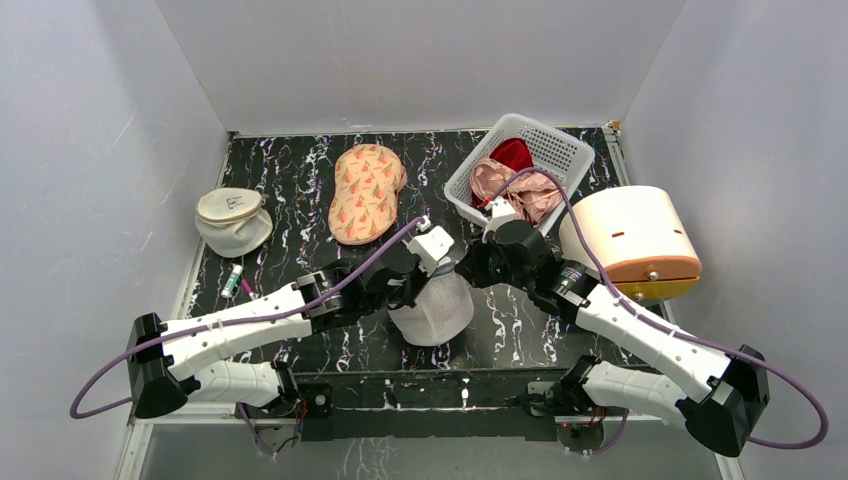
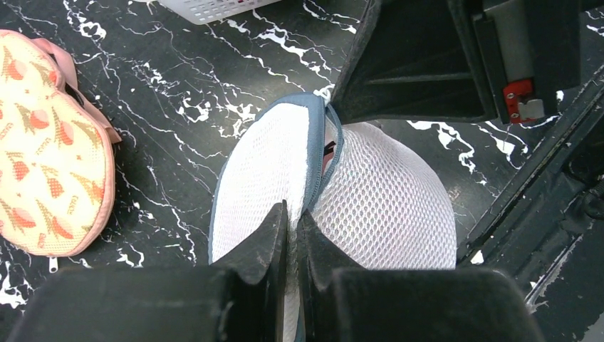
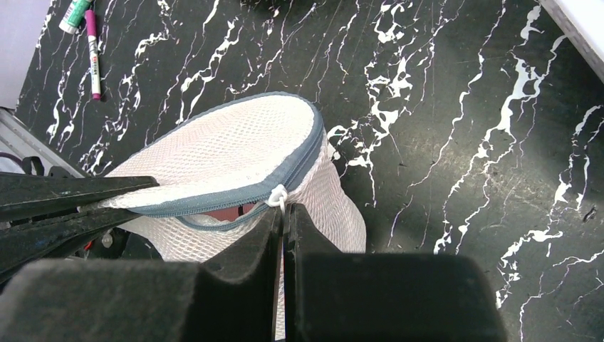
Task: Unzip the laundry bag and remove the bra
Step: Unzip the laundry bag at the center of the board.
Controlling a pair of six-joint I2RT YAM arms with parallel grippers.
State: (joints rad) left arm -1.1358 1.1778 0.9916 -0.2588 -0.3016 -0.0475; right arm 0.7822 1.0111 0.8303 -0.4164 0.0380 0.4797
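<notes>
The laundry bag [image 1: 437,312] is a white mesh dome with a grey-blue zip round its rim, standing at the table's near middle. My left gripper [image 1: 420,283] is shut on the bag's mesh by the rim, as the left wrist view [image 2: 293,217] shows. My right gripper [image 1: 470,272] is shut on the white zip pull [image 3: 278,194] at the bag's rim [image 3: 235,189]. The zip is open a short way, and a narrow gap shows something reddish inside. The bra is hidden inside the bag.
A second mesh pouch with a cream top [image 1: 233,220] sits far left, with a pen [image 1: 233,281] near it. A peach patterned pouch [image 1: 365,192] lies behind. A white basket [image 1: 555,140] holds pink and red cloth. A cream round device [image 1: 632,240] stands at right.
</notes>
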